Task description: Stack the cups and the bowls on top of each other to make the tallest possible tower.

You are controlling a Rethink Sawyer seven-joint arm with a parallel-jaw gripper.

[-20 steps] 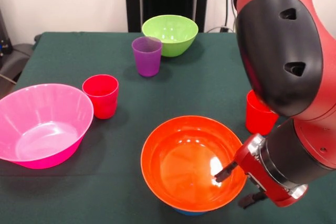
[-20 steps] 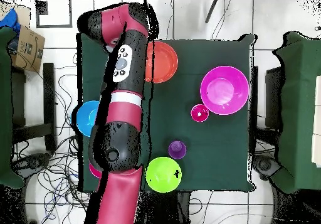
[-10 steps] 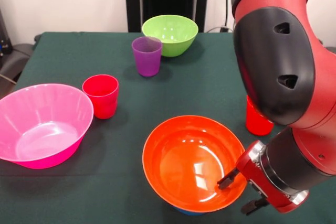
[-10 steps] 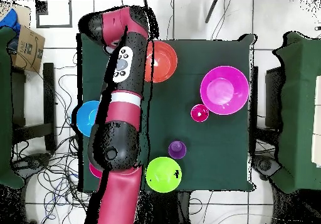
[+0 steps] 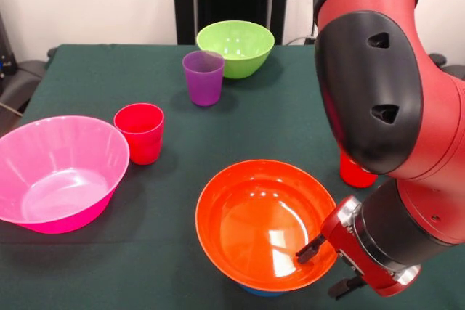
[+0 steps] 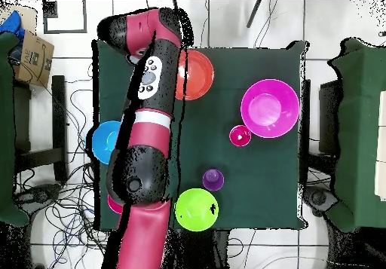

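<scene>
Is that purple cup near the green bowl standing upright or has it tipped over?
Upright. In the front view the purple cup stands on its base on the table with its open mouth facing up, just in front of the lime green bowl.

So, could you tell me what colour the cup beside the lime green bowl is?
Purple cup; clearest in the front view.

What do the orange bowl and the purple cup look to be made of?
Orange bowl: probably hard plastic with a glossy finish, given the bright white glare spots on its inner wall. Purple cup: likely thinner plastic, slightly see-through, since its rim looks paler than its body. Neither can be confirmed by sight alone.
</scene>
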